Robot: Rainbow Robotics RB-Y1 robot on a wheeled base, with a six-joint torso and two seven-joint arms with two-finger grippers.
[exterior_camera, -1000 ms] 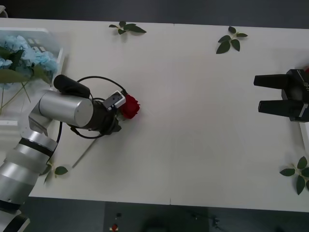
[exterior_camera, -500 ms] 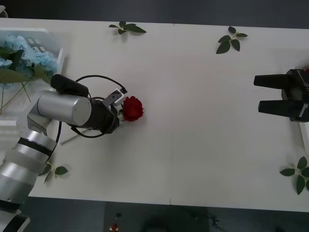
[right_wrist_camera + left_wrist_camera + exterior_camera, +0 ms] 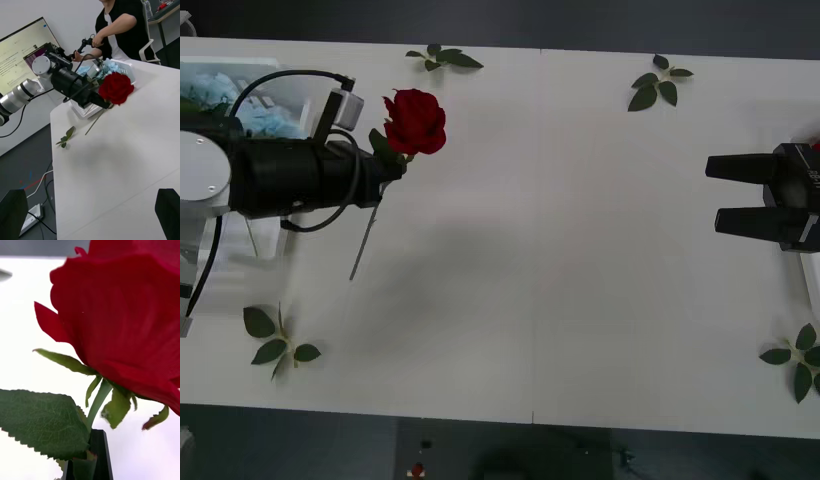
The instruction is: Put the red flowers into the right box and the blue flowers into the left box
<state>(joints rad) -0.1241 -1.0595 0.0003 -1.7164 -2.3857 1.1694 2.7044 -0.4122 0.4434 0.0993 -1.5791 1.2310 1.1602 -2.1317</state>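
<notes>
My left gripper (image 3: 387, 163) is shut on the stem of a red flower (image 3: 415, 120), a deep-red rose held up above the table's far left part. Its thin stem (image 3: 362, 250) hangs down towards the table. In the left wrist view the rose head (image 3: 123, 315) looms close and the stem (image 3: 98, 399) runs down into the black fingers (image 3: 98, 452). The left box (image 3: 292, 82), a white slatted basket, holds blue flowers (image 3: 265, 118) just behind the left arm. My right gripper (image 3: 728, 195) waits open at the right edge, beside the right box's rim (image 3: 813, 275).
Loose green leaf sprigs lie at the far edge (image 3: 445, 57) (image 3: 658, 85), at the near left (image 3: 275, 340) and at the near right (image 3: 795, 365). The wide middle of the white table (image 3: 580, 260) is bare.
The left arm has lifted the rose off the table and swung it back towards the far left, near the basket. The right arm has not moved.
</notes>
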